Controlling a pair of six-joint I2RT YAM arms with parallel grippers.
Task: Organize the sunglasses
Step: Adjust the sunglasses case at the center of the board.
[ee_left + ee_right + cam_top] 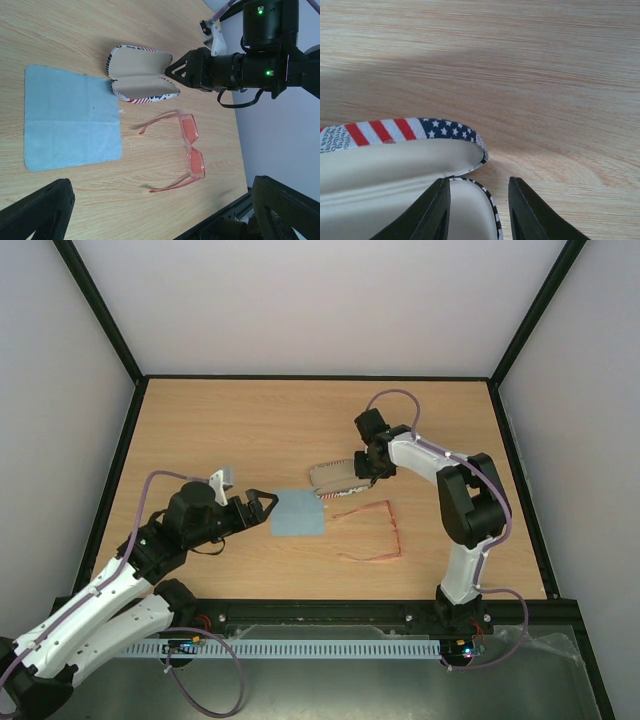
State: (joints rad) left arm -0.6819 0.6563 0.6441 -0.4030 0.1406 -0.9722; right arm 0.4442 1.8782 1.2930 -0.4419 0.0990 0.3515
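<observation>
Reddish sunglasses (pixel 189 149) lie unfolded on the wooden table (pixel 250 430), arms spread and pointing toward the blue cloth (pixel 298 513) just to their left, on the near side of the open flag-patterned case (pixel 333 477) and close to it without touching. Nothing grips them. The right gripper (pixel 479 181) is at the case's end, its pincer a little apart, one finger (pixel 432 212) over the pale lining and the other outside the rim (bare wood shows between that outer finger and the case, so it is not clamped). The left gripper (pixel 262 506) hovers at the cloth's left edge with its pincer spread wide and holding nothing. The cloth lies flat, its far right corner just beside the case.
</observation>
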